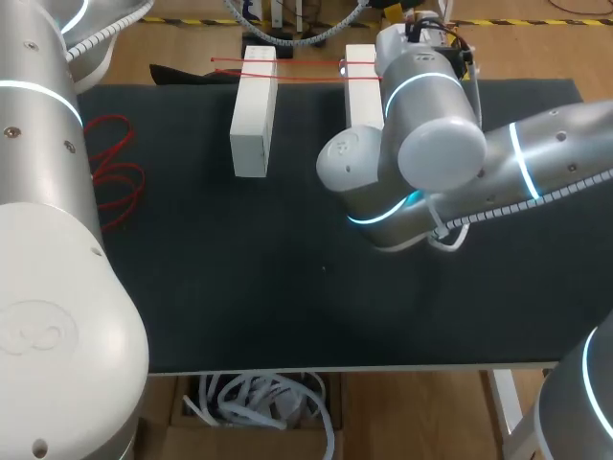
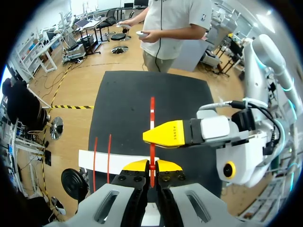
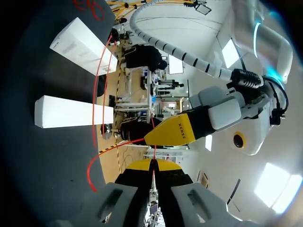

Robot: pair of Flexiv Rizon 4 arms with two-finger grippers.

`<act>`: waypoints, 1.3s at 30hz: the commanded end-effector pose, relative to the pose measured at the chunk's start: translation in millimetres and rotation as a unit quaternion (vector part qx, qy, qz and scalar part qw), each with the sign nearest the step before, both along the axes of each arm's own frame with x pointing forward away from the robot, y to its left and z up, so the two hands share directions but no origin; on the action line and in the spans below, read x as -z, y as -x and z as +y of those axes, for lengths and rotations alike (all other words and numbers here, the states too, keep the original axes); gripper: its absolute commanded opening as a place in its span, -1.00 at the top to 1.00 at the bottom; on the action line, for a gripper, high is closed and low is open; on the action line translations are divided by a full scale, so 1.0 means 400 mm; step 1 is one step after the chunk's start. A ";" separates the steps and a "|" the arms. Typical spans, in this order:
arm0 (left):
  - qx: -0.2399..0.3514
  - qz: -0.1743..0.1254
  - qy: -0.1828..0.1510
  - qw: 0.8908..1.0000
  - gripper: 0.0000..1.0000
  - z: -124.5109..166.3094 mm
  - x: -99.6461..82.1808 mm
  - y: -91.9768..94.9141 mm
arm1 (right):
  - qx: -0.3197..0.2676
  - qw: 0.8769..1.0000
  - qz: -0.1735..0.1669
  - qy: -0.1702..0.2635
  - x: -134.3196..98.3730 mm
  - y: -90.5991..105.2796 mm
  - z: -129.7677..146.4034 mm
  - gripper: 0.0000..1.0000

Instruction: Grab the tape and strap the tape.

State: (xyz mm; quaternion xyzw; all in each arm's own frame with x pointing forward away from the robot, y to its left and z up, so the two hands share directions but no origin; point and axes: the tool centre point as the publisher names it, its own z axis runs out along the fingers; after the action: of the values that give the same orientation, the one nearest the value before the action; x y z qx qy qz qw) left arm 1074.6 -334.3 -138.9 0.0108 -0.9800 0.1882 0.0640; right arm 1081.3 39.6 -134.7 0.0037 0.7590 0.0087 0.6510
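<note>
Thin red tape (image 1: 287, 63) runs across the far ends of two white blocks, the left block (image 1: 254, 110) and the right block (image 1: 361, 91). My right arm (image 1: 421, 96) reaches over the right block to the table's far edge, hiding its own fingertips in the head view. In the right wrist view my right gripper (image 3: 152, 164) is shut on a strand of red tape (image 3: 97, 80). My left gripper (image 2: 152, 166) is shut on a red tape strand (image 2: 152, 116) stretching ahead of it. Each wrist view shows the other gripper's yellow finger (image 2: 168, 133) close ahead.
A loose coil of red tape (image 1: 115, 177) lies on the black mat (image 1: 287, 287) at the left, beside my left arm (image 1: 48, 240). The mat's far edge is just behind the blocks. White cables hang below the table's near edge.
</note>
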 end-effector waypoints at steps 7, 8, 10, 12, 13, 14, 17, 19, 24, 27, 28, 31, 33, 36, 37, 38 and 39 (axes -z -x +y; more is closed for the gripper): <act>0.000 0.001 -0.003 1.000 1.00 -0.003 -0.003 -0.002 | -0.008 1.000 0.011 -0.005 -0.002 0.003 0.010 1.00; 0.000 0.001 -0.003 1.000 1.00 -0.003 -0.003 -0.002 | -0.008 1.000 0.011 -0.006 -0.002 0.003 0.011 1.00; 0.000 0.001 -0.003 1.000 1.00 -0.003 -0.003 -0.002 | -0.010 1.000 0.011 -0.009 -0.003 0.002 0.013 1.00; 0.000 0.001 -0.003 1.000 1.00 -0.003 -0.003 -0.002 | -0.011 1.000 0.011 -0.011 -0.003 0.001 0.013 1.00; 0.000 0.001 -0.003 1.000 1.00 -0.003 -0.003 -0.002 | -0.011 1.000 0.011 -0.012 -0.003 0.001 0.014 1.00; 0.000 0.001 -0.003 1.000 1.00 -0.003 -0.003 -0.002 | -0.011 1.000 0.011 -0.013 -0.003 0.001 0.015 1.00; 0.000 0.001 -0.003 1.000 1.00 -0.003 -0.003 -0.002 | -0.011 1.000 0.011 -0.014 -0.004 0.001 0.015 1.00; 0.000 0.001 -0.003 1.000 1.00 -0.003 -0.003 -0.002 | -0.011 1.000 0.011 -0.016 -0.005 0.001 0.015 1.00; 0.000 0.001 -0.003 1.000 1.00 -0.003 -0.003 -0.002 | -0.010 1.000 0.013 -0.019 -0.004 0.003 0.011 1.00; 0.000 0.001 -0.003 1.000 1.00 -0.003 -0.003 -0.002 | -0.009 0.999 0.016 -0.028 -0.002 0.005 0.005 1.00; 0.000 0.001 -0.003 1.000 1.00 -0.003 -0.003 -0.002 | -0.008 0.999 0.017 -0.030 -0.001 0.006 0.002 1.00; 0.000 0.001 -0.003 1.000 1.00 -0.003 -0.003 -0.002 | -0.009 0.999 0.025 -0.038 0.002 0.007 -0.006 -1.00; 0.000 0.001 -0.003 1.000 1.00 -0.003 -0.003 -0.002 | -0.011 0.999 0.030 -0.040 0.005 0.009 -0.012 -1.00; 0.000 0.001 -0.003 1.000 1.00 -0.003 -0.003 -0.002 | -0.014 0.998 0.032 -0.043 0.008 0.015 -0.022 -1.00; 0.000 0.001 -0.003 1.000 1.00 -0.003 -0.003 -0.002 | -0.017 0.998 0.034 -0.046 0.009 0.020 -0.026 -1.00; 0.000 0.001 -0.003 1.000 1.00 -0.003 -0.003 -0.002 | -0.021 0.998 0.037 -0.050 0.008 0.025 -0.031 -1.00; 0.000 0.001 -0.003 1.000 1.00 -0.003 -0.003 -0.002 | -0.025 0.997 0.040 -0.053 0.009 0.032 -0.037 -1.00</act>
State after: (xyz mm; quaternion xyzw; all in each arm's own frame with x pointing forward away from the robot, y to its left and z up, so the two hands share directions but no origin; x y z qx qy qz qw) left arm 1074.6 -334.8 -138.9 0.0106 -0.9799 0.1884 0.0642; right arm 1076.5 37.5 -145.2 0.0306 0.7733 0.0505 0.6313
